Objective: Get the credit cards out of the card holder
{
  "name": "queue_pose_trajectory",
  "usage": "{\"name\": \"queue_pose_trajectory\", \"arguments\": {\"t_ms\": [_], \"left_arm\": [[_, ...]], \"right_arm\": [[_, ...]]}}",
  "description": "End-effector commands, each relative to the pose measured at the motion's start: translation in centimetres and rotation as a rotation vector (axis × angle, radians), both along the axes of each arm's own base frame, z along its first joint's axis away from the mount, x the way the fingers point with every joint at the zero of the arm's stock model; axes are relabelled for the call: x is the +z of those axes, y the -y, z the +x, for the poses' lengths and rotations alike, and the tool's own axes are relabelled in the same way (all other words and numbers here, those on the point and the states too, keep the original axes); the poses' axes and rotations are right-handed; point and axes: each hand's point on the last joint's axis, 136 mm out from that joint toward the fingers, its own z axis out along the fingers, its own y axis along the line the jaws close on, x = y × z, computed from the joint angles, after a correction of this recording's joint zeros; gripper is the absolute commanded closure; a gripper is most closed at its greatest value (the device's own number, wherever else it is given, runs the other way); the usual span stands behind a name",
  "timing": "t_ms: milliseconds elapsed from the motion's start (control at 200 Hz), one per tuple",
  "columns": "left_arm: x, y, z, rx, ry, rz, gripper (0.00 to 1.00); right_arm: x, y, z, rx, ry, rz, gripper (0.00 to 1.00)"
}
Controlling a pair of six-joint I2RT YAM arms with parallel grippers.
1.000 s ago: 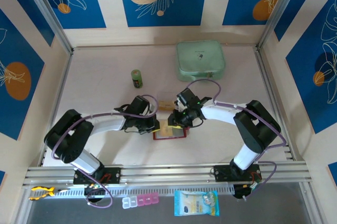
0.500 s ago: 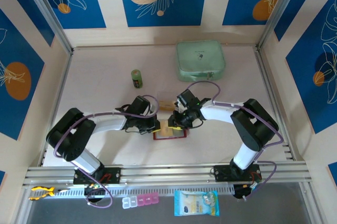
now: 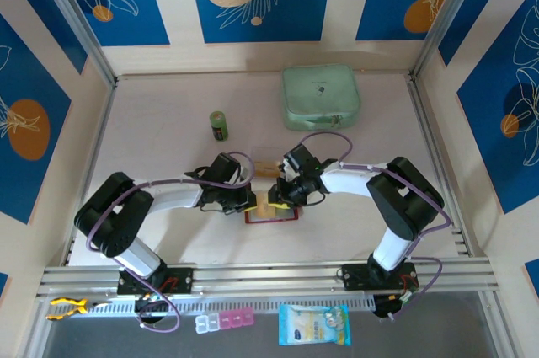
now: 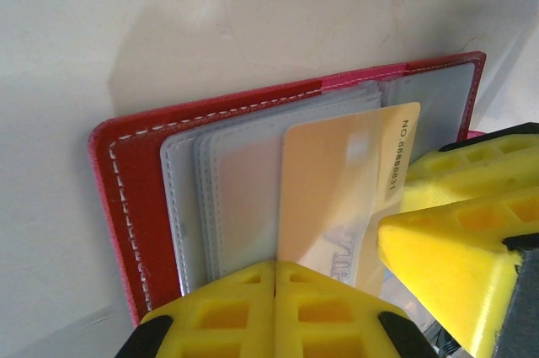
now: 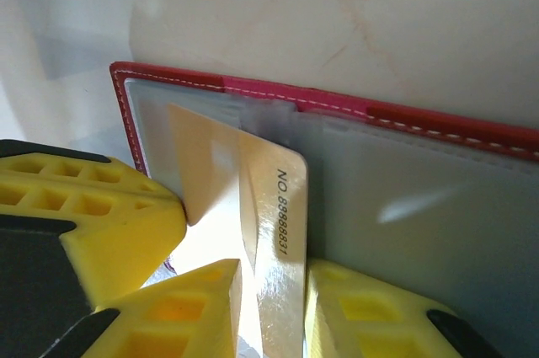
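Observation:
The red card holder (image 3: pixel 286 216) lies open on the table between both arms, its clear pockets (image 4: pixel 240 181) facing up. A tan credit card (image 5: pixel 274 206) with a printed number sticks partly out of a pocket. My right gripper (image 5: pixel 271 278) straddles this card, its fingers still closing on it. My left gripper (image 4: pixel 275 267) is shut with nothing between its fingers, and its tips rest on the pockets beside the card (image 4: pixel 337 181). From above, the left gripper (image 3: pixel 249 200) and the right gripper (image 3: pixel 280 197) meet over the holder. Another tan card (image 3: pixel 266 169) lies flat just behind them.
A mint green zip case (image 3: pixel 321 97) sits at the back right and a small green cylinder (image 3: pixel 219 125) stands left of it. A pill box (image 3: pixel 224 322) and a blue packet (image 3: pixel 313 324) lie below the rail at the near edge.
The right gripper's jaws have narrowed around the tan card and the right arm has edged slightly left. The left gripper and the holder have stayed put.

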Motion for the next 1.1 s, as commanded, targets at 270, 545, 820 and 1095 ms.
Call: {"name": "queue_pose_trajectory", "arguments": {"t_ms": [270, 545, 820, 1095], "left_arm": [[-1.0, -0.6, -0.8, -0.01, -0.038, 0.054, 1.0], [-0.9, -0.6, -0.7, -0.012, -0.033, 0.052, 1.0], [-0.8, -0.4, -0.6, -0.017, -0.032, 0.052, 1.0], [-0.7, -0.4, -0.5, -0.02, -0.029, 0.049, 1.0]], "right_arm": [[0.5, -0.3, -0.3, 0.0, -0.023, 0.047, 0.81], [0.2, 0.9, -0.3, -0.01, -0.005, -0.008, 0.87], [0.5, 3.0, -0.2, -0.003, 0.041, -0.103, 0.89], [1.6, 4.1, 0.0, 0.029, 0.101, -0.189, 0.92]]}}
